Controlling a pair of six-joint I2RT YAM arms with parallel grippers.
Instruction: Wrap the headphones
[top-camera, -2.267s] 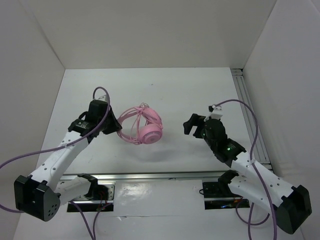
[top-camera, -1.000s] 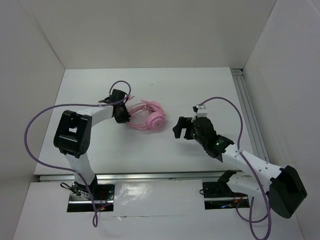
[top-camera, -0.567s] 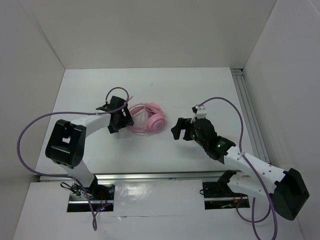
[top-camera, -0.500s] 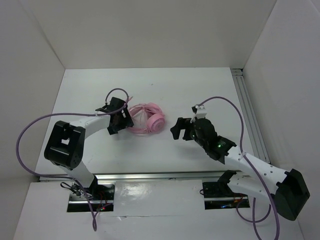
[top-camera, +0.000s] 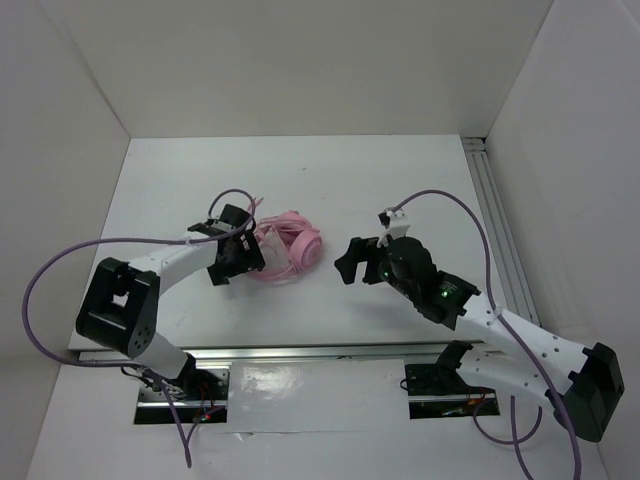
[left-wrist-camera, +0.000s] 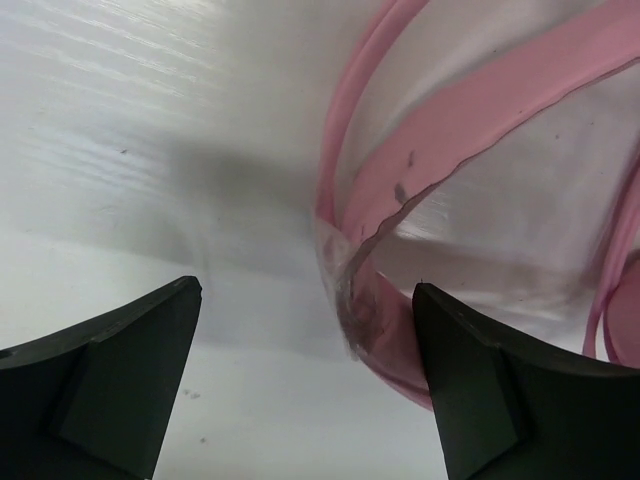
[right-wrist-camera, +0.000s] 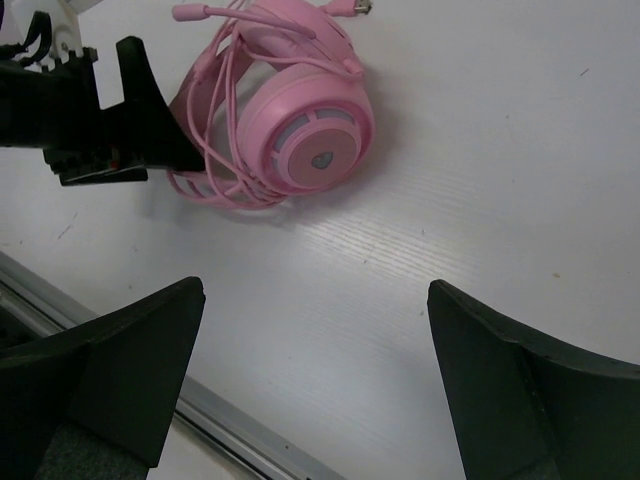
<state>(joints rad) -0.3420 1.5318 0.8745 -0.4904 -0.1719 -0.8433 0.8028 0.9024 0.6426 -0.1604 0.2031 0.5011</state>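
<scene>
The pink headphones (top-camera: 288, 250) lie on the white table with the thin cord looped around the headband and earcups. One round earcup (right-wrist-camera: 305, 135) faces up. My left gripper (top-camera: 243, 257) is open at the headphones' left side. In the left wrist view the pink headband (left-wrist-camera: 470, 130) curves down between the black fingers (left-wrist-camera: 100, 380), close to the right-hand one; whether it touches is not clear. My right gripper (top-camera: 352, 264) is open a little right of the headphones, holding nothing. The right wrist view shows only bare table between its fingers (right-wrist-camera: 500, 390).
White walls enclose the table on the left, back and right. A metal rail (top-camera: 500, 220) runs along the right edge and another (right-wrist-camera: 230, 420) along the near edge. Purple robot cables (top-camera: 60, 270) arc over both arms.
My left gripper has gone from shut to open at the headband and slid slightly toward the near edge. The right gripper has crept left toward the headphones, which shifted a little.
</scene>
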